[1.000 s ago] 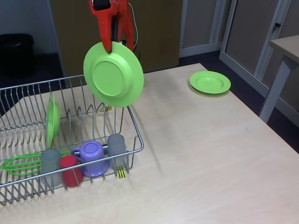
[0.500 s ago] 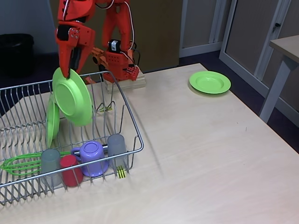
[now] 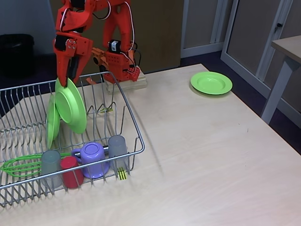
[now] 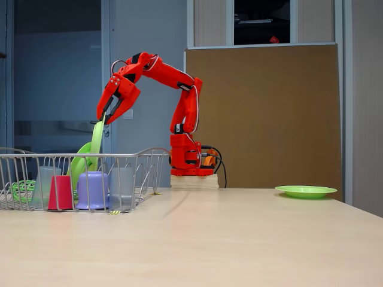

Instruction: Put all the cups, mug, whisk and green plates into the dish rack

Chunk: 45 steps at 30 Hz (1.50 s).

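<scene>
My red gripper [image 3: 65, 79] [image 4: 106, 118] is shut on the top rim of a lime-green plate [image 3: 71, 105] [image 4: 97, 142], held nearly upright over the silver wire dish rack [image 3: 134, 129] [image 4: 143, 156]. A second green plate [image 3: 52, 121] stands on edge among the prongs just left of it. Along the rack's front sit two grey cups [image 3: 50, 167] [image 3: 117, 148], a red cup [image 3: 71, 172] [image 4: 60, 192] and the lilac mug [image 3: 92, 159] [image 4: 93, 190]. The green whisk [image 3: 19, 165] lies at the rack's left. A third green plate [image 3: 211, 83] [image 4: 306, 191] lies flat on the table's far right.
The arm's base [image 3: 121, 70] stands on a wooden block behind the rack. A yellow-and-black tag [image 3: 122, 174] marks the rack's front rim. Another table's leg [image 3: 277, 80] stands at the right edge. The pale wooden table [image 3: 197, 155] is bare right of the rack.
The gripper has swung left from above the rack's right rim and come down, carrying the plate over the rack's back left and turning it edge-on beside the standing plate.
</scene>
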Available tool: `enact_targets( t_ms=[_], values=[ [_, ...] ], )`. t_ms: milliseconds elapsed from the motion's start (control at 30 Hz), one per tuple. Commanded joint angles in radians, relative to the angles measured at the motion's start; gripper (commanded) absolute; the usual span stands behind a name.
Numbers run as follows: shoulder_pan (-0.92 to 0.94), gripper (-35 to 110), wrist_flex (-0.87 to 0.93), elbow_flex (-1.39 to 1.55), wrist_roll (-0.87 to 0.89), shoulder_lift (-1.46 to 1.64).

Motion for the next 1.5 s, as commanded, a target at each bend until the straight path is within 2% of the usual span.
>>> enact_targets(
  t_ms=[0,867,1100,1300,1467],
  values=[
    [0.015,0,-0.023,0.037,0.006,0.055],
    [0.081,0,-0.221,0.449,0.018,0.221],
    [0.086,4,-0.227,0.463,-0.081,0.192],
    [0.071,12,-0.218,0.465,-0.112,0.187],
    [0.058,13,-0.186,0.431,-0.117,0.193]
  ],
)
